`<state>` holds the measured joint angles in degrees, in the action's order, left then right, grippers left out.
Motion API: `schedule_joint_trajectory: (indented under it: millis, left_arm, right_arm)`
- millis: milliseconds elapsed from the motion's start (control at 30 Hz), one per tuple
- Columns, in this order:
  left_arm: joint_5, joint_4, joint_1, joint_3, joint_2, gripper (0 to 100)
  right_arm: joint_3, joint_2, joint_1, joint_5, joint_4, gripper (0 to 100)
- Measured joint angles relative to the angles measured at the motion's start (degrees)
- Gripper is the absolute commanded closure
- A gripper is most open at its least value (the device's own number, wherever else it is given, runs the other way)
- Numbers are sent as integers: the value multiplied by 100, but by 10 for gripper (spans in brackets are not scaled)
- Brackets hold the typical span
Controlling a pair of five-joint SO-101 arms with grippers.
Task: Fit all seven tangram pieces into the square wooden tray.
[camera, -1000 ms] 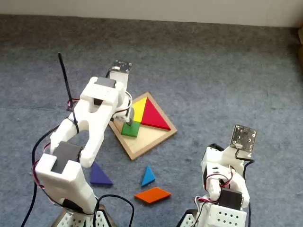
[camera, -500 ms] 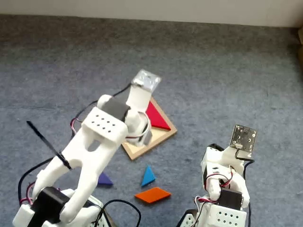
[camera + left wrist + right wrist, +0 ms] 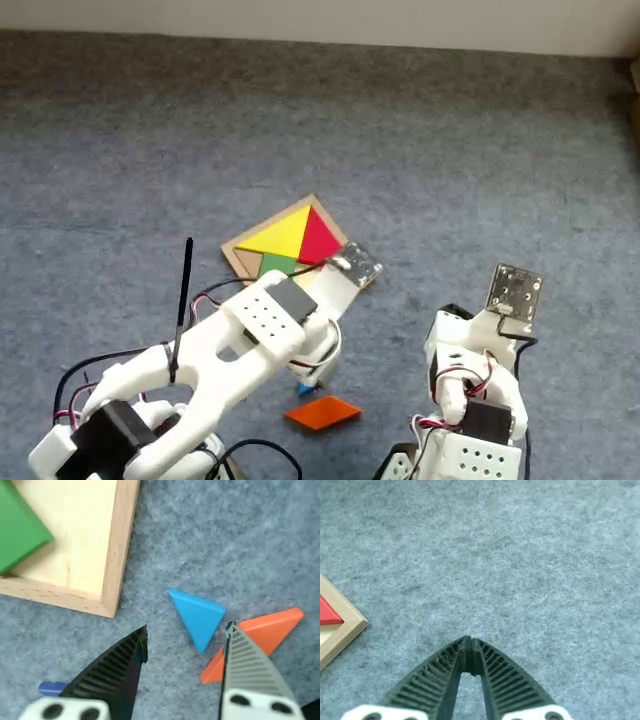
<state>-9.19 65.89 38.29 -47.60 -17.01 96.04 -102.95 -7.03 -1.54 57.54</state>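
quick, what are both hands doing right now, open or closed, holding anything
Left hand: open, empty, over the blue triangle.
Right hand: closed, holding nothing.

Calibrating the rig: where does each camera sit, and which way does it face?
High view: fixed overhead, looking down on the wooden tray, left arm and right arm.
Left wrist view: on the left wrist, looking down past open left fingers at the blue triangle.
Right wrist view: on the right wrist, facing carpet past shut right fingers.
Shared by all: wooden tray.
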Motion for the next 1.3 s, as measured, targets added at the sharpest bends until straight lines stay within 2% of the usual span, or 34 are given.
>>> schedule_joint_trajectory:
  millis: [133,233,433,800,967,1200,1300]
  left_arm:
    - [0,-264,-18,-9,492,762]
    - [0,-158,0,369,1240,766]
    - [-18,519,26,1574,2488,891]
    - [-26,633,35,1952,2769,970]
    - [-9,607,-62,1864,2233,965]
    - [-9,738,-316,1846,1495,800]
    - [-9,747,-281,1846,1433,790]
  right_arm:
    - [0,0,0,0,0,987]
    - [0,0,0,0,0,987]
    - [0,0,0,0,0,987]
    - [0,0,0,0,0,987]
    - [0,0,0,0,0,987]
    - [0,0,-44,0,0,987]
    - [0,0,-26,0,0,987]
